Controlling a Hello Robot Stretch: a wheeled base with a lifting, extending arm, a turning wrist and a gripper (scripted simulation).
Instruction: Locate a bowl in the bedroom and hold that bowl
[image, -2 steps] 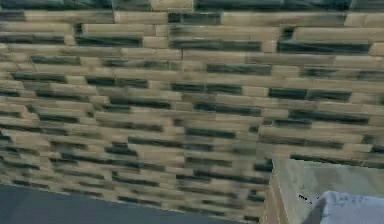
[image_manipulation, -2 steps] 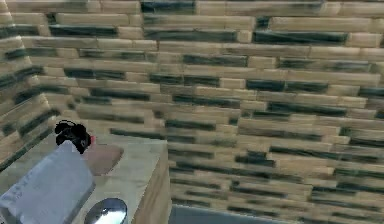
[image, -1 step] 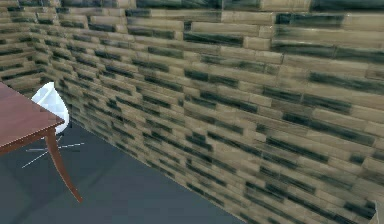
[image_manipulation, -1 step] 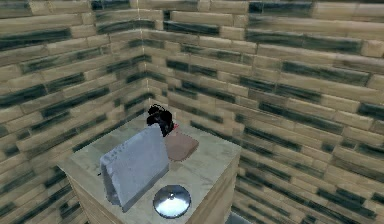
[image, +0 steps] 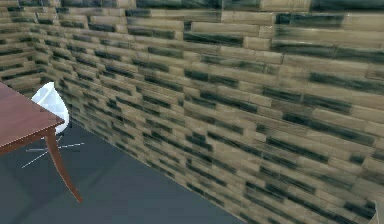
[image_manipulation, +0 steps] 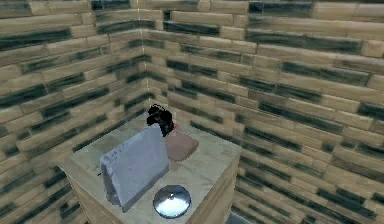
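A round, silvery-grey dish that looks like a shallow bowl (image_manipulation: 172, 203) lies near the front edge of a pale wooden stand (image_manipulation: 215, 170) in a corner of brick walls. Just behind it stands a grey-blue flat panel (image_manipulation: 135, 165), tilted like a half-raised laptop lid. A flat reddish-brown item (image_manipulation: 181, 147) lies to the right of the panel, and a small dark thing (image_manipulation: 158, 120) sits at the stand's far edge.
In the forward view a reddish-brown wooden table (image: 22, 115) juts in from the left, one leg (image: 63, 165) on the dark grey floor. A white object (image: 50, 100) on thin white legs stands behind it. A brick wall (image: 230, 100) runs across ahead, with open floor (image: 130, 195) before it.
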